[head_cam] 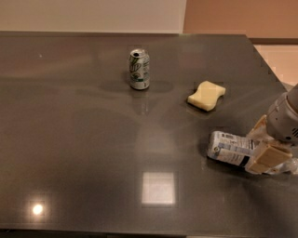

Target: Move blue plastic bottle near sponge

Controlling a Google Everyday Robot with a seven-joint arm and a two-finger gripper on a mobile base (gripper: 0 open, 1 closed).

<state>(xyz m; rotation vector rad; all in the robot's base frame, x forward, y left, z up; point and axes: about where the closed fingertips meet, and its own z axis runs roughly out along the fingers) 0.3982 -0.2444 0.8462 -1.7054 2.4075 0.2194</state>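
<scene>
Dark glossy table point(93, 139), tool point(263, 144) at bottle point(230, 148)

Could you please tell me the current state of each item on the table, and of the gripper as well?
Blue plastic bottle: lying on its side on the table, part of its middle hidden behind the gripper.
Sponge: lying flat, apart from the bottle, nothing touching it.
Soda can: standing upright, on its own.
Gripper: low near the table's right edge, at the bottle.

Dark glossy table point(70, 139), cream wall point(93, 14), light reflections point(158, 188).
</scene>
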